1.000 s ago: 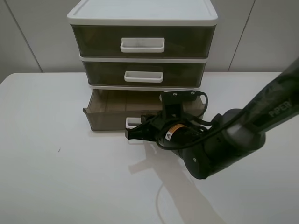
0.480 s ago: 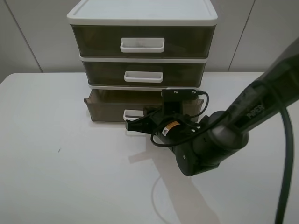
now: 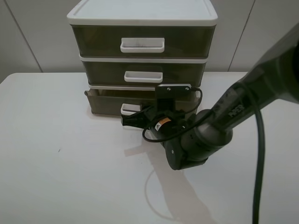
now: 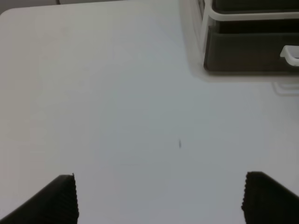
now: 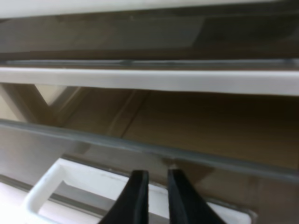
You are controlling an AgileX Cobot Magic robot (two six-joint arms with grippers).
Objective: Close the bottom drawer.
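Plastic looked thin and light, so I judged the bottom drawer (image 3: 105,103) would slide easily if pushed squarely at its white loop handle (image 3: 131,109). It stood slightly out of the cabinet (image 3: 140,14). My right gripper (image 5: 158,186) was narrowed, empty, at that handle. The left gripper (image 4: 161,198) was spread wide, well apart from the cabinet.
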